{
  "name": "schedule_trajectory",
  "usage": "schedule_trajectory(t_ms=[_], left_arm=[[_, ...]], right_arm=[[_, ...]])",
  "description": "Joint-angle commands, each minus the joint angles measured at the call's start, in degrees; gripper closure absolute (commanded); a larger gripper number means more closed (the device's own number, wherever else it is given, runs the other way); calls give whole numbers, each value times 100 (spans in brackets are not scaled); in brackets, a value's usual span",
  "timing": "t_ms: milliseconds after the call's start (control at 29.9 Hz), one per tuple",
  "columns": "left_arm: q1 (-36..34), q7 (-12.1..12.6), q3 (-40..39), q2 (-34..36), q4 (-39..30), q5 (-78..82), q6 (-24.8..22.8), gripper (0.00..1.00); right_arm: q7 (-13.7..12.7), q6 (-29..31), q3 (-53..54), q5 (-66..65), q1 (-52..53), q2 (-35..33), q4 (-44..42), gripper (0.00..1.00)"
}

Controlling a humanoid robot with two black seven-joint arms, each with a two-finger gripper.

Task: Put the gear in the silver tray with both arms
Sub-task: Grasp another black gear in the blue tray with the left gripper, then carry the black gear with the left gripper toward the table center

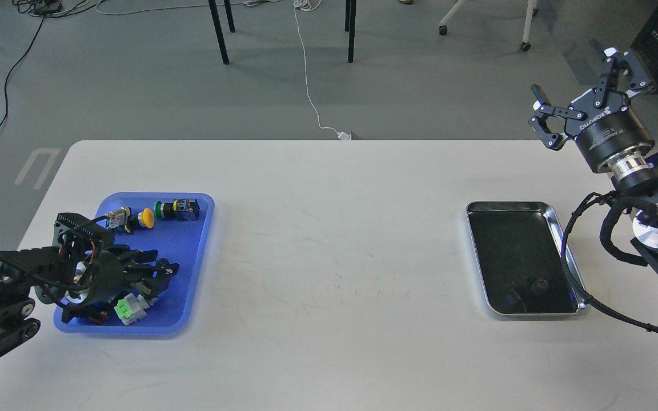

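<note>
The silver tray [558, 229] lies on the right side of the white table. Its dark floor is empty. My right gripper [579, 85] is open and empty, raised high past the table's far right corner, well behind the tray. My left gripper [160, 269] is low over the front half of the blue plastic tray [200, 245] on the left, its fingers drawn close together among the parts. Whether it holds anything is hidden by its own body.
The blue tray holds a yellow push button [146, 216], a green button with a black block [177, 209] and a green-and-white connector [127, 309]. Chair and table legs stand on the floor beyond the table.
</note>
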Motion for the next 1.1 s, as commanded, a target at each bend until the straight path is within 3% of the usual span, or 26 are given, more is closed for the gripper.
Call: schedule_trajectory(t_ms=[0,201,502,736,1070], left_arm=[[14,-10,4,-17,17,11,-25,58],[14,-19,13,18,17,29,-33,81],[-135,-19,-40,298,-272,-6,-25,83],[-952,52,-22,264,-765,11,-42,83],[-1963,78,724,-1483,-677,20,-77,83]], right_arm=[[2,-18,17,-1,8,0,2,4],[2,-35,17,-1,8,0,-7,3],[2,-35,69,-1,8,-9,-7,4],[2,-35,131,8,-10,-70,63,4],[-7,-9,105,-10,-1063,-1018,1099,4]])
